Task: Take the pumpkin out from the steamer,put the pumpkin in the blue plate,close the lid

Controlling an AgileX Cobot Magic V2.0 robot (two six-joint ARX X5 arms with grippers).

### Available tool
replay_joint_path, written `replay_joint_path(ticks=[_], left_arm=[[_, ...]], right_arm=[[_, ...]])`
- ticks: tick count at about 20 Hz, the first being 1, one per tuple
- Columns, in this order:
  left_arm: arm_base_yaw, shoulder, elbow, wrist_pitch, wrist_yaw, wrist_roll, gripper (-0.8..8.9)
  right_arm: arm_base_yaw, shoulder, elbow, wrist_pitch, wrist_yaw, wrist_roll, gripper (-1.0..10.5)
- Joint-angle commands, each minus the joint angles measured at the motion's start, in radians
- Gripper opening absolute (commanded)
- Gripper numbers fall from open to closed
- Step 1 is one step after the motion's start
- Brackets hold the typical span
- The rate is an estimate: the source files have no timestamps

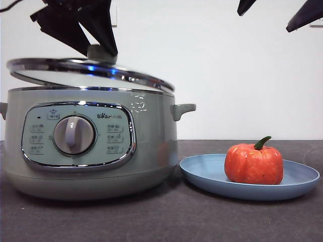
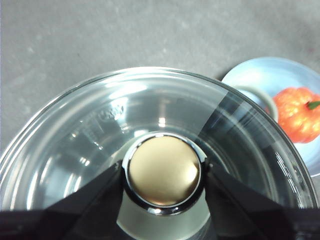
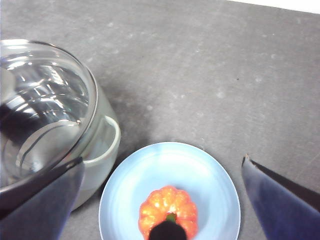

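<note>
The pumpkin (image 1: 254, 164) sits in the blue plate (image 1: 202, 174) to the right of the steamer (image 1: 151, 146). My left gripper (image 1: 101, 50) is shut on the knob of the glass lid (image 1: 91, 70), holding it tilted just above the steamer's rim. In the left wrist view my jaws clamp the knob (image 2: 163, 170) from both sides, with the pumpkin (image 2: 297, 114) and plate (image 2: 260, 80) beyond. My right gripper (image 3: 165, 200) is open high above the plate (image 3: 200, 175) and pumpkin (image 3: 167, 202); its tips show at the front view's top right.
The dark grey table (image 1: 151, 222) runs in front of the steamer and plate. The steamer's side handle (image 1: 182, 109) sticks out toward the plate. A white wall stands behind.
</note>
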Motion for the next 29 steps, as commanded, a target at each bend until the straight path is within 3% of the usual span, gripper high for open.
replay_joint_path(ticks=[1, 16, 17, 20, 21, 25, 29], left_arm=[[-0.004, 0.005, 0.016, 0.039, 0.003, -0.005, -0.13], [-0.004, 0.061, 0.016, -0.062, 0.004, -0.005, 0.07], [-0.004, 0.061, 0.016, -0.078, 0.004, -0.005, 0.42], [-0.003, 0.061, 0.016, -0.114, -0.007, -0.005, 4.05], [-0.003, 0.061, 0.016, -0.114, -0.022, -0.005, 4.42], [-0.003, 0.058, 0.016, -0.1, -0.104, -0.005, 4.4], [-0.003, 0.007, 0.017, -0.086, -0.109, -0.006, 4.4]], right_arm=[[0.0, 0.001, -0.005, 0.003, 0.005, 0.006, 6.0], [0.0, 0.001, -0.005, -0.003, 0.003, 0.006, 5.9], [0.0, 0.001, -0.005, -0.005, 0.003, 0.006, 5.9], [0.0, 0.001, -0.005, -0.005, 0.002, 0.006, 5.9], [0.0, 0.001, -0.005, -0.005, 0.002, 0.006, 5.9], [0.0, 0.001, -0.005, -0.005, 0.002, 0.006, 5.9], [0.0, 0.001, -0.005, -0.005, 0.002, 0.006, 5.9]])
